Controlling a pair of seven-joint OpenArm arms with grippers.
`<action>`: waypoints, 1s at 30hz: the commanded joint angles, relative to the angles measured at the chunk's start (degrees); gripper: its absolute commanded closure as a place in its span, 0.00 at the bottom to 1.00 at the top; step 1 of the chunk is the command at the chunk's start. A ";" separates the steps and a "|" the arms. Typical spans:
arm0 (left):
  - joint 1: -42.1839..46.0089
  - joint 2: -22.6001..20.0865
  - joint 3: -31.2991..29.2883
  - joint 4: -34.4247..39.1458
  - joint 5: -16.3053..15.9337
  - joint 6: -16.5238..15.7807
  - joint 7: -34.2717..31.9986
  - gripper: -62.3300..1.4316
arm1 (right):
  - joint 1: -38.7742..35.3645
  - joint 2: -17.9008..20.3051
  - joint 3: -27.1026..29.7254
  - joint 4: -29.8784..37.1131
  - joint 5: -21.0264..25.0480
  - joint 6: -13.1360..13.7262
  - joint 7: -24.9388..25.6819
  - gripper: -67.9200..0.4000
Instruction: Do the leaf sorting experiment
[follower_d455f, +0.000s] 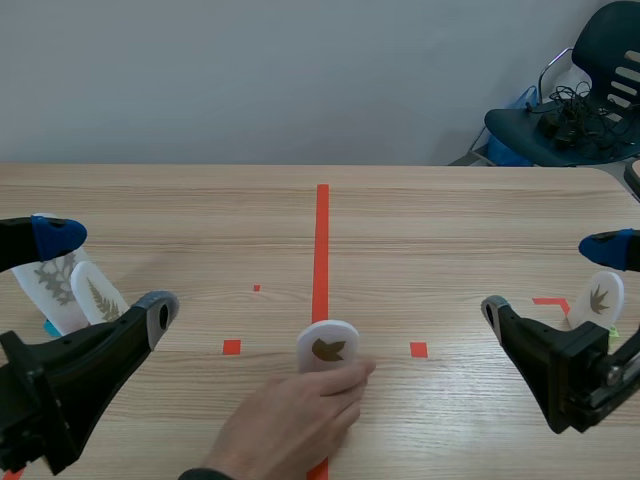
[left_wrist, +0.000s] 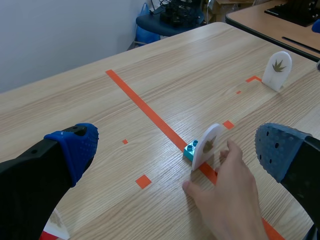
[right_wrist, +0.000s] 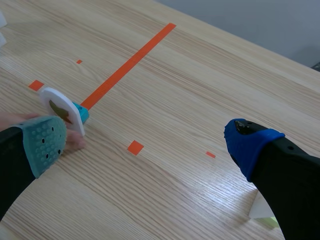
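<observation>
my left gripper (left_wrist: 177, 150) and right gripper (right_wrist: 147, 142) hang spread wide, giving room to the hand (follower_d455f: 300, 420) standing a leaf card (follower_d455f: 328, 347) on the red line (follower_d455f: 322, 240).

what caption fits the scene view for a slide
A person's hand touches an upright white leaf card on the centre tape line, both arms' jaws open at the sides.

A white round-topped brown-leaf card (follower_d455f: 328, 346) was stood upright on the centre tape line (follower_d455f: 322, 240). A grey-leaf card (follower_d455f: 50, 285) and a fern-leaf card (follower_d455f: 98, 298) were stood left, another brown-leaf card (follower_d455f: 600, 298) right.
</observation>
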 joint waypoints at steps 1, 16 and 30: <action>-0.04 0.26 -0.15 0.22 -0.33 -0.15 -0.59 0.00 | 2.10 0.59 0.74 0.90 0.22 -0.15 -0.72 0.00; -0.07 0.28 -0.15 0.22 -0.33 -0.15 -0.61 0.00 | 25.18 -3.02 -20.00 -14.95 -2.84 1.33 -4.90 0.00; -0.07 0.28 -0.15 0.22 -0.33 -0.15 -0.61 0.00 | 39.39 -12.61 -38.82 -37.00 -14.93 1.09 2.78 0.18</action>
